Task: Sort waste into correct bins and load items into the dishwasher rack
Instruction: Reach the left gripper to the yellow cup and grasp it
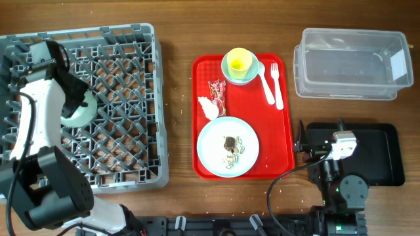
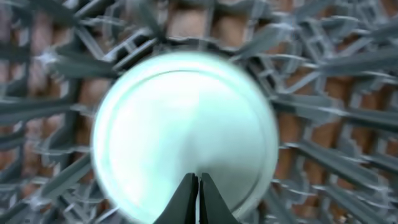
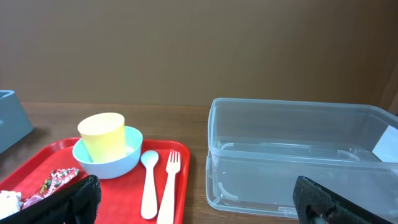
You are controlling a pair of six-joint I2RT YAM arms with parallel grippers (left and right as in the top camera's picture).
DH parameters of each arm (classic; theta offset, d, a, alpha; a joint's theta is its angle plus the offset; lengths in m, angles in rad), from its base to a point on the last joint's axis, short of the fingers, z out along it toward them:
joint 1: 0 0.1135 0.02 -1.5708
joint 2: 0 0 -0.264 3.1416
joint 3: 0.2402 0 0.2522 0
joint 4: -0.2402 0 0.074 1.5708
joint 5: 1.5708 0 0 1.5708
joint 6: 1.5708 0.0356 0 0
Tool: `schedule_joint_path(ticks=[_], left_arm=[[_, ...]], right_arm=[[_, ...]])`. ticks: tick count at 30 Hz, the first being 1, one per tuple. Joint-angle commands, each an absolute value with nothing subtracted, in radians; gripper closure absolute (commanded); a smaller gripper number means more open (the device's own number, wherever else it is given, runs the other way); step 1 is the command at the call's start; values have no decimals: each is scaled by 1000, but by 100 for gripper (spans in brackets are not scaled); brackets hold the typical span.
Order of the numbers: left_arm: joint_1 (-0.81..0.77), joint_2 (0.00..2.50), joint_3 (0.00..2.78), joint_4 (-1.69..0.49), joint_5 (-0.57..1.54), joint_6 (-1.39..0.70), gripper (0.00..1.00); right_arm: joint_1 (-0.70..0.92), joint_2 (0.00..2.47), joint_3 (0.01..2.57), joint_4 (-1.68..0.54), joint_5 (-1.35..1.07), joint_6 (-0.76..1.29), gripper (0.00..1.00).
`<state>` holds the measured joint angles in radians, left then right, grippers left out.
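A pale mint bowl (image 1: 84, 110) lies upside down in the grey dishwasher rack (image 1: 131, 59); it fills the left wrist view (image 2: 180, 130). My left gripper (image 2: 199, 179) is shut and empty just above it, over the rack (image 1: 76, 98). On the red tray, a yellow cup (image 1: 239, 61) stands in the second mint bowl (image 1: 230, 73), beside the white spoon (image 1: 262, 71) and fork (image 1: 275, 84). The red wrapper (image 1: 217, 92), the tissue (image 1: 208, 108) and a white plate (image 1: 216, 147) with food scraps (image 1: 231, 144) lie there too. My right gripper (image 3: 196, 199) is open and empty.
The red tray (image 1: 285, 131) lies mid-table. The clear tub (image 1: 351, 62) stands at the back right, and the black tray (image 1: 377, 154) lies in front of it under the right arm. The right wrist view shows the tub (image 3: 298, 155) next to the tray edge.
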<state>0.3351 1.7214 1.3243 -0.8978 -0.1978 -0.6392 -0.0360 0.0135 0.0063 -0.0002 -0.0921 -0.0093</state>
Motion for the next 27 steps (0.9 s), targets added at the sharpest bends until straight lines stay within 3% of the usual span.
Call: schedule_joint_path(ticks=[1, 6, 9, 10, 11, 12, 15, 18, 22, 23, 27], left_arm=[[416, 1695, 1328, -984, -266, -799, 96], [439, 1520, 1328, -1045, -120, -814, 96], [342, 1351, 1328, -1033, 151, -812, 96], [294, 1322, 1328, -1030, 218, -812, 79], [214, 1304, 1328, -1026, 242, -812, 36], [111, 1304, 1328, -1024, 242, -801, 0], [-239, 1394, 1328, -896, 218, -660, 0], [-514, 1552, 1328, -612, -2, -518, 0], [-655, 1738, 1328, -281, -73, -260, 0], [-675, 1795, 1328, -186, -73, -190, 7], [-685, 1945, 1328, -15, -68, 13, 16]], right_arm=[[-37, 7, 5, 3, -81, -19, 0], [-37, 7, 5, 3, -81, -19, 0], [-37, 7, 5, 3, -81, -19, 0], [-37, 7, 5, 3, -81, -19, 0], [-37, 7, 5, 3, -81, -19, 0], [-37, 7, 5, 3, -81, -19, 0], [-37, 7, 5, 3, -81, -19, 0], [-37, 7, 5, 3, -81, -19, 0], [-37, 7, 5, 3, -81, -19, 0], [-37, 7, 5, 2, -81, -20, 0], [-37, 7, 5, 3, -81, -20, 0]])
